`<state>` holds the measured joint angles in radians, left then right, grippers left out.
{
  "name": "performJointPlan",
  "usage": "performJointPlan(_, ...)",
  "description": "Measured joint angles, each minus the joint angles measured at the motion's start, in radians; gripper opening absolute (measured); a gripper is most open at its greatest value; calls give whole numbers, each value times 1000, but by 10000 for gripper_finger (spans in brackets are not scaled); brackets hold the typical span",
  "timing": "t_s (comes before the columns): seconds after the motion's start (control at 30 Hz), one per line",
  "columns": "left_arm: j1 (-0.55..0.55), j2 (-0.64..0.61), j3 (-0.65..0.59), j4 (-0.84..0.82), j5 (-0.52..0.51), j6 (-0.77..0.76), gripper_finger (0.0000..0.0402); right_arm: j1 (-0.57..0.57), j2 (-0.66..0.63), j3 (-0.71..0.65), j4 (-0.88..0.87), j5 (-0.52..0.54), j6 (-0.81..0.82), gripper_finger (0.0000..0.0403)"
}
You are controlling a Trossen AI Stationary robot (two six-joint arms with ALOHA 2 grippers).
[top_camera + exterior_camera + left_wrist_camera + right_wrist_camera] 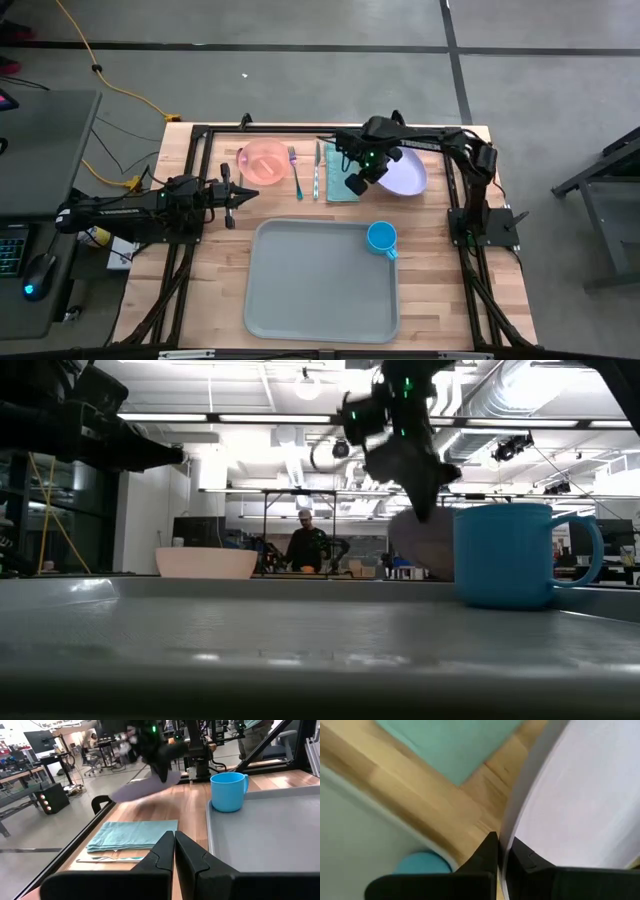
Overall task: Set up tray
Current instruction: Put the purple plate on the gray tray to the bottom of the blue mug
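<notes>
**Q:** Lavender plastic in your fingers — what have you got, and where is the tray?

**A:** My right gripper [362, 176] is closed on the rim of the pale lavender plate [408, 172]; the right wrist view shows the rim edge pinched between both fingers [487, 851]. The plate is lifted off the wood and tilted. The tray [320, 290] lies flat at the near middle of the table, with only the blue mug [381, 238] on it, in its far right corner.

**Q:** Failure modes from here?

**A:** Three, by my judgement.
1. An edge pinch on a thin rim is a weak hold. The plate could pivot or slip if I swing fast.
2. The mug stands between the plate and the open tray floor. A low pass could knock it over.
3. The teal napkin [340, 172] lies right under my wrist, with the fork [295, 170] and a second utensil [317, 168] just beside it. A dragging plate edge would shift them.

**Q:** Arm pose?

**A:** Right arm is reaching from its base on the right across the far side of the table, wrist bent down over the napkin. Left gripper [236, 193] is parked at the left edge near the pink bowl [264, 160], fingers pressed together, holding nothing.
</notes>
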<state>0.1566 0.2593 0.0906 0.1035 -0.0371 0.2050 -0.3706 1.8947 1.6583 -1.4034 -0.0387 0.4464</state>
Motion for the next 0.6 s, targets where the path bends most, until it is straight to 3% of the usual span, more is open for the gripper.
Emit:
performJointPlan(0.3, 0, 0, 0, 0, 0, 0, 46, 93, -10, 337, -121, 32, 53, 1)
performJointPlan(0.6, 0, 0, 0, -1, 0, 0, 46, 277, -12, 622, 3, -22, 182, 1)
